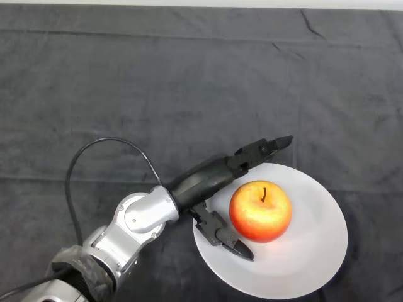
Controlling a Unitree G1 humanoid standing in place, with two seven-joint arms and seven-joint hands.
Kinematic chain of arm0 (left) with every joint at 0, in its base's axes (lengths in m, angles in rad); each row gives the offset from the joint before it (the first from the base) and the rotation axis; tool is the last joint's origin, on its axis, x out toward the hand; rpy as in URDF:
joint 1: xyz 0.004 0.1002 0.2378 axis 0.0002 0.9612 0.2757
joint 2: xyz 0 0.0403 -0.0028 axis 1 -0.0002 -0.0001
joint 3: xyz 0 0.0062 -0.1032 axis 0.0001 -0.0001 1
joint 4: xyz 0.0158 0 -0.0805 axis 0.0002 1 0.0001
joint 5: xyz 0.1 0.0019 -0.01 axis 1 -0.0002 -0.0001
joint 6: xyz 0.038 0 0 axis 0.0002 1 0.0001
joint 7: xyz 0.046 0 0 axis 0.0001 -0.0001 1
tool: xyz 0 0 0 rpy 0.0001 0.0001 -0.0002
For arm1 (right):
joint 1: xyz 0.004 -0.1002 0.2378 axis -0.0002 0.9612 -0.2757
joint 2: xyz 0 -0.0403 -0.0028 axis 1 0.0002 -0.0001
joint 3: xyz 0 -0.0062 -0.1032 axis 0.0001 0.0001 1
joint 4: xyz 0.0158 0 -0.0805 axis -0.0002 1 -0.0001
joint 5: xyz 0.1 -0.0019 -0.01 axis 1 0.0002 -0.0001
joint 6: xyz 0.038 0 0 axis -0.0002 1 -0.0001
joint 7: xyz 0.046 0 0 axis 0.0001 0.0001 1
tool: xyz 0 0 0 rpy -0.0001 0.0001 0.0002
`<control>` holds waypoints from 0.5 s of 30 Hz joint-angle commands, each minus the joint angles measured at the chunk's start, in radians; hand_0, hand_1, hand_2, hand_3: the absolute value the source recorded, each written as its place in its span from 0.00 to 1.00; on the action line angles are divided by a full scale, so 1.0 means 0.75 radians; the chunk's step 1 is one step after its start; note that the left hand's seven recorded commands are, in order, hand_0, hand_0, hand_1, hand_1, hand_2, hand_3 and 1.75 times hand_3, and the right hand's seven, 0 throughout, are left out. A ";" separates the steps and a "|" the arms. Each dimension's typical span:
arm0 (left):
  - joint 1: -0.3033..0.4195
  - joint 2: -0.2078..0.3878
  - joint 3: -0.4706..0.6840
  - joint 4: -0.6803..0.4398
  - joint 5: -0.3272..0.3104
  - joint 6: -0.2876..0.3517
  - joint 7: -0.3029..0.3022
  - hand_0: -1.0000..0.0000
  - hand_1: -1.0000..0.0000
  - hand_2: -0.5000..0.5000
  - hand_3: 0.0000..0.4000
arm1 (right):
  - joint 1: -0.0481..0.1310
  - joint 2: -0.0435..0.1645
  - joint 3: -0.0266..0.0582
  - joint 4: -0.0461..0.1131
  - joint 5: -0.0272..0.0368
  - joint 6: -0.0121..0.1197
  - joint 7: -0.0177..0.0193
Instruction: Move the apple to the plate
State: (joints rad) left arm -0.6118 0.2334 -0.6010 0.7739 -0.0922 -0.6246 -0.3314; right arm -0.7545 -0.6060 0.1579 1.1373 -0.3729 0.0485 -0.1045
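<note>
A red and yellow apple (261,211) stands upright on the white plate (315,251) at the lower right of the table, stem up. My left hand (211,182) is at the plate's left rim, just left of the apple. Its fingers (261,150) reach straight past the apple's far side and its thumb (223,236) lies over the plate on the near side. The hand is open around the apple with a small gap on both sides; it does not grip it.
The dark cloth (157,82) covers the whole table, with a few creases. The table's far edge runs along the top of the view.
</note>
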 commanded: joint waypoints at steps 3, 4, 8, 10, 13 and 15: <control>-0.039 0.050 0.043 0.011 -0.019 -0.011 0.008 1.00 1.00 0.50 0.00 | 0.048 -0.001 -0.012 0.013 0.0098 0.009 0.0070; -0.043 0.052 0.052 0.010 -0.024 -0.014 0.008 1.00 1.00 0.50 0.00 | 0.048 -0.001 -0.012 0.013 0.0098 0.009 0.0070; -0.064 0.068 0.096 0.003 -0.048 -0.023 0.005 1.00 1.00 0.50 0.00 | 0.048 -0.001 -0.012 0.013 0.0098 0.009 0.0070; -0.069 0.077 0.123 0.002 -0.059 -0.034 0.007 1.00 1.00 0.50 0.00 | 0.049 -0.001 -0.012 0.013 0.0098 0.009 0.0070; -0.068 0.081 0.157 0.012 -0.064 -0.064 0.025 1.00 1.00 0.50 0.00 | 0.049 -0.001 -0.012 0.013 0.0097 0.009 0.0070; -0.063 0.083 0.179 0.027 -0.066 -0.089 0.036 1.00 1.00 0.50 0.00 | 0.048 -0.001 -0.012 0.014 0.0097 0.009 0.0070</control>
State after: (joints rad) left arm -0.6119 0.2708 -0.4920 0.7741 -0.1180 -0.6747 -0.3147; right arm -0.7545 -0.6061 0.1579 1.1372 -0.3728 0.0484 -0.1045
